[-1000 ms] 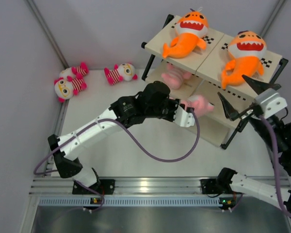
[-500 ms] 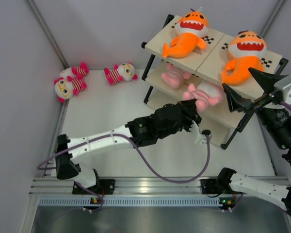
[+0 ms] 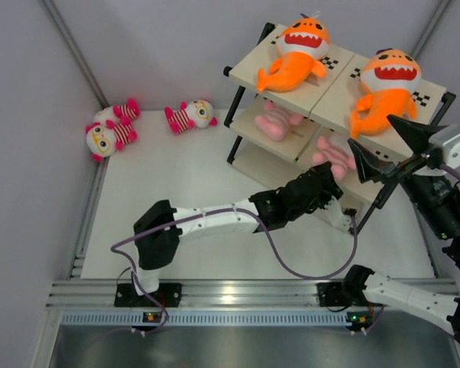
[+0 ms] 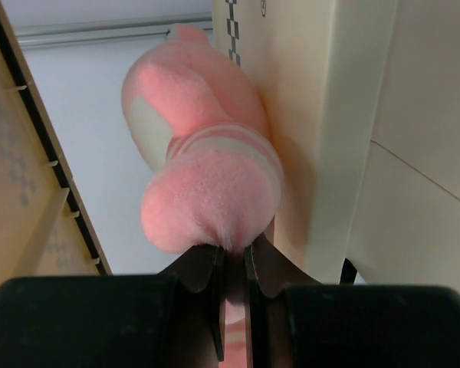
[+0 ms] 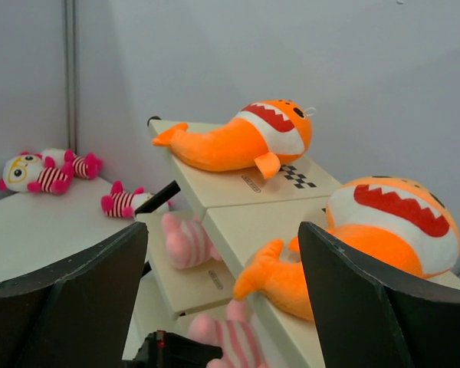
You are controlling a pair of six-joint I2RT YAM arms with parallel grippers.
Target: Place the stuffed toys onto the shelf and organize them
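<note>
The shelf (image 3: 333, 96) stands at the far right. Two orange sharks (image 3: 295, 54) (image 3: 383, 88) lie on its top boards. One pale pink doll (image 3: 274, 120) lies on the middle tier's left board. My left gripper (image 3: 327, 178) is shut on the second pink doll (image 3: 331, 156), holding it on the middle tier's right board. The left wrist view shows the jaws (image 4: 234, 249) pinching the doll's (image 4: 207, 169) end. My right gripper (image 3: 369, 130) is open and empty beside the right shark (image 5: 376, 238). Striped white-faced dolls lie on the table, a cluster (image 3: 107, 130) and one apart (image 3: 190, 115).
The white table (image 3: 184, 176) is walled on the left and at the back. A metal rail (image 3: 230, 295) runs along the near edge. The left arm's purple cable (image 3: 314, 268) loops in front of the shelf's black leg (image 3: 368, 211).
My left arm has reached right and carried the pink doll from in front of the shelf onto the middle tier. My right gripper has stayed beside the right shark, still open.
</note>
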